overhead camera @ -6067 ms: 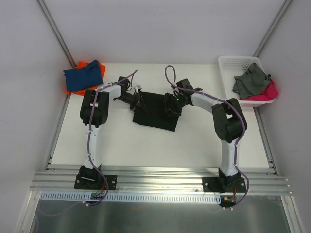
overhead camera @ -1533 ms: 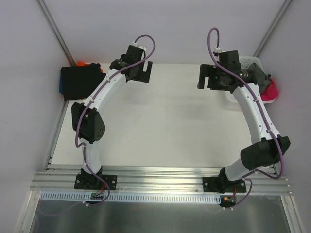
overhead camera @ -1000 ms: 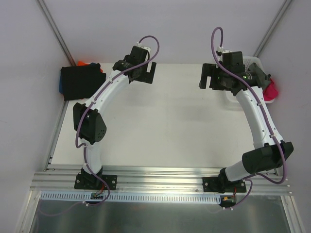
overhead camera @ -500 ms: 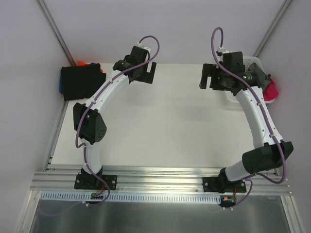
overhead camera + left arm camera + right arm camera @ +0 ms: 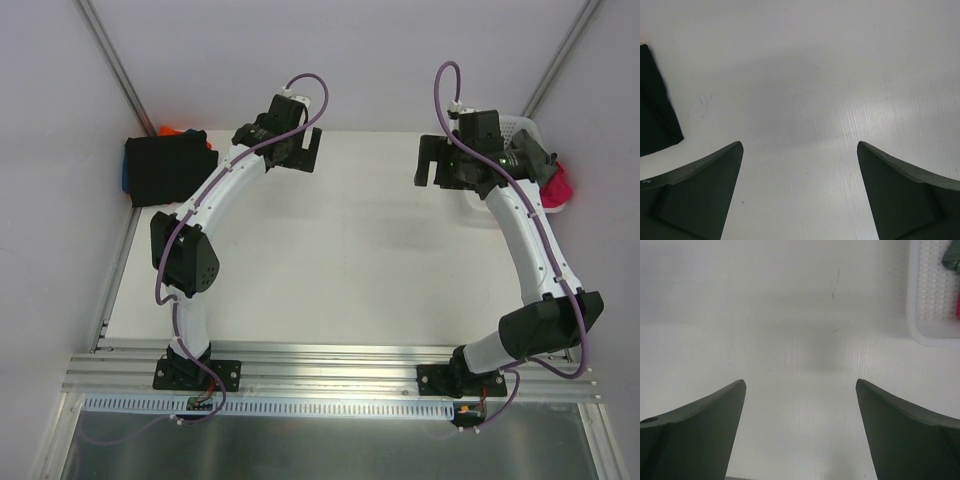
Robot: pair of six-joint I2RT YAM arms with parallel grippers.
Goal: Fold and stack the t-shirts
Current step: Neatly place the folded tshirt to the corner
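Observation:
A folded black t-shirt [image 5: 165, 168] lies on top of the stack at the table's far left corner. An orange t-shirt [image 5: 171, 130] and a blue t-shirt [image 5: 126, 173] peek out from under it. A corner of the black t-shirt [image 5: 652, 112] shows at the left edge of the left wrist view. My left gripper [image 5: 298, 160] [image 5: 800, 150] hovers open over bare table to the right of the stack. My right gripper [image 5: 435, 165] [image 5: 800, 387] is open too, over bare table just left of the basket. Neither holds anything.
A white slotted basket [image 5: 520, 124] [image 5: 932, 295] stands at the far right, partly behind my right arm. It holds a grey-green garment [image 5: 530, 155] [image 5: 952, 257] and a pink one [image 5: 560, 187]. Grey walls close in the back and sides.
The right gripper has risen and moved far to the right, towards the basket. The left arm has risen too, and both grippers have opened.

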